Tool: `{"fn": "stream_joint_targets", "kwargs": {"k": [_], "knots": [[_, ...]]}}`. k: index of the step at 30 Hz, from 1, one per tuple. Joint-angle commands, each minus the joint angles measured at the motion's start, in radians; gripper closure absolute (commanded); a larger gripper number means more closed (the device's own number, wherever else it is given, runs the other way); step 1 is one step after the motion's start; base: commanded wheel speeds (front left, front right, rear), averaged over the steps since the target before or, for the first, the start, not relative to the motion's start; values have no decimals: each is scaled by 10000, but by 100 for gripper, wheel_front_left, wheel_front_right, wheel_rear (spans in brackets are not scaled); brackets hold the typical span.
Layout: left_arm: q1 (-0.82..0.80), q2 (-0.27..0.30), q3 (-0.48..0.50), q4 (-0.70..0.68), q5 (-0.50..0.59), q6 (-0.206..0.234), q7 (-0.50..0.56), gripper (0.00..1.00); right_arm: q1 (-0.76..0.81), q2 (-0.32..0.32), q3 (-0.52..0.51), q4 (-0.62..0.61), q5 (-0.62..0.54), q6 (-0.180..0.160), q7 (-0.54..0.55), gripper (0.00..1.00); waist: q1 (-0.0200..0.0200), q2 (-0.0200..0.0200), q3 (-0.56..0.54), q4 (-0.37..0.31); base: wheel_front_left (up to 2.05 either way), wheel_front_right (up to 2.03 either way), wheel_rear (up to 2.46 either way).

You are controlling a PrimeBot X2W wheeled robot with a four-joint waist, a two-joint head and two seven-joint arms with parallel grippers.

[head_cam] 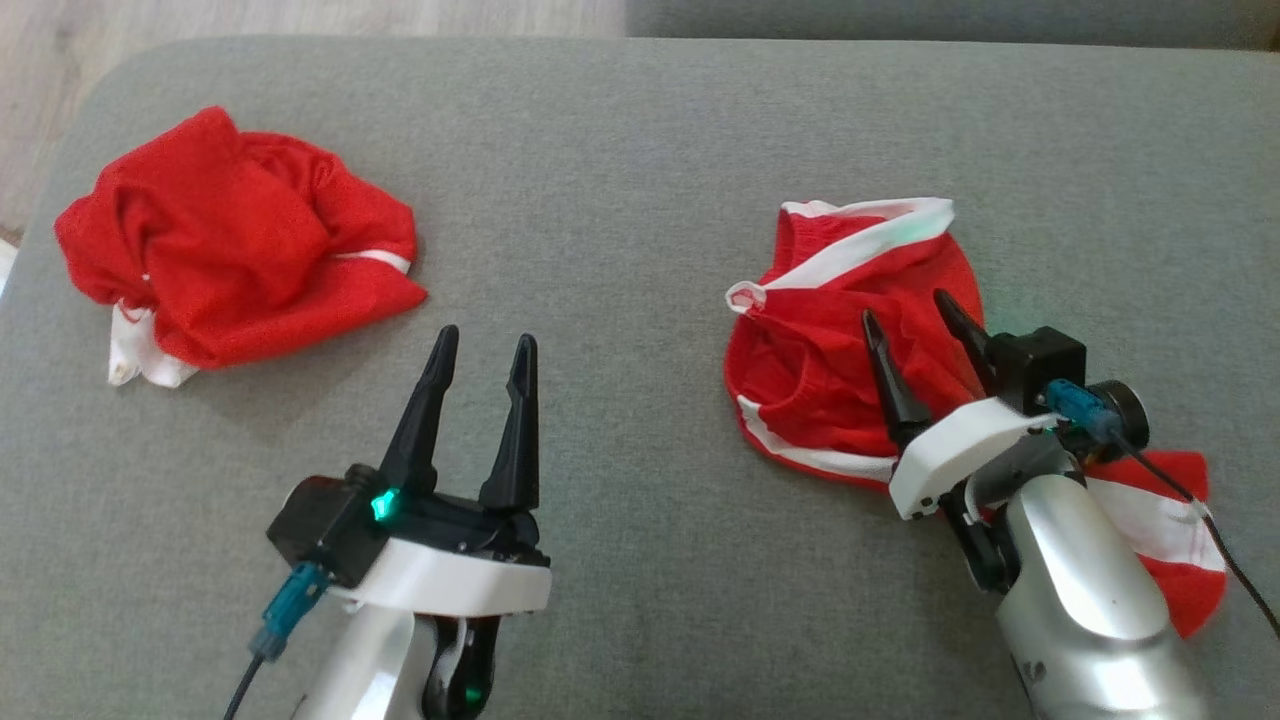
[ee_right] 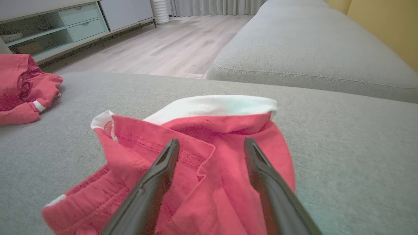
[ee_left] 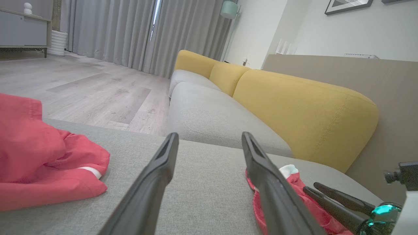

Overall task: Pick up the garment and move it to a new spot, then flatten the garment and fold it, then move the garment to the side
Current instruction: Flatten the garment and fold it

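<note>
Pointing over garment [head_cam: 800, 340], right pincer [head_cam: 904, 305] spread, grey cushion [head_cam: 600, 230] open leftward

1. This is a home living room: a long sofa [ee_left: 209, 117] with grey seats and yellow back cushions [ee_left: 303, 111] runs away to the far side.
2. Floor-length grey curtains [ee_left: 130, 32] hang beyond a pale wood-plank floor [ee_left: 98, 91].
3. A low cabinet [ee_right: 81, 19] with drawers and open shelves stands far left.
4. A framed picture [ee_left: 347, 5] hangs on the white wall at the right.
5. The near surface is a grey upholstered cushion [head_cam: 640, 150].
</note>
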Motion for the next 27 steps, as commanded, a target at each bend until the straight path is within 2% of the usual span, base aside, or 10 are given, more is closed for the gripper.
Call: {"fn": "stream_joint_targets", "kwargs": {"k": [1,4,5,6,11,18,24,27], "knots": [[-387,12,240,-303,-37,49,-51,0,-495,-2,179,168,108,67,126,0,-1,0,61,121,0,0,0],[-372,12,244,-295,-49,66,-51,0,-641,-6,304,622,245,67,263,0,-1,0,53,144,0,0,0],[-363,12,249,-295,-49,72,-51,0,-683,-2,388,721,347,67,281,15,-1,0,48,136,0,0,0],[-353,12,256,-293,-48,79,-51,0,-733,-1,497,771,427,67,218,100,-1,0,39,120,0,0,0],[-285,12,294,-277,-37,119,-51,0,-1003,-84,582,763,661,67,-190,100,-1,0,-54,-82,0,0,0],[-246,12,332,-290,-12,104,-51,0,-1299,-380,-316,406,1009,67,-287,100,-1,0,-125,-362,0,0,0],[-279,12,290,-333,-6,93,-51,0,-1736,-841,-2177,362,1250,67,20,100,-1,0,-57,-516,0,0,0],[-344,12,271,-353,6,81,-51,0,-2157,-1029,-3217,601,988,67,157,100,-1,0,59,-517,0,0,0]]}}
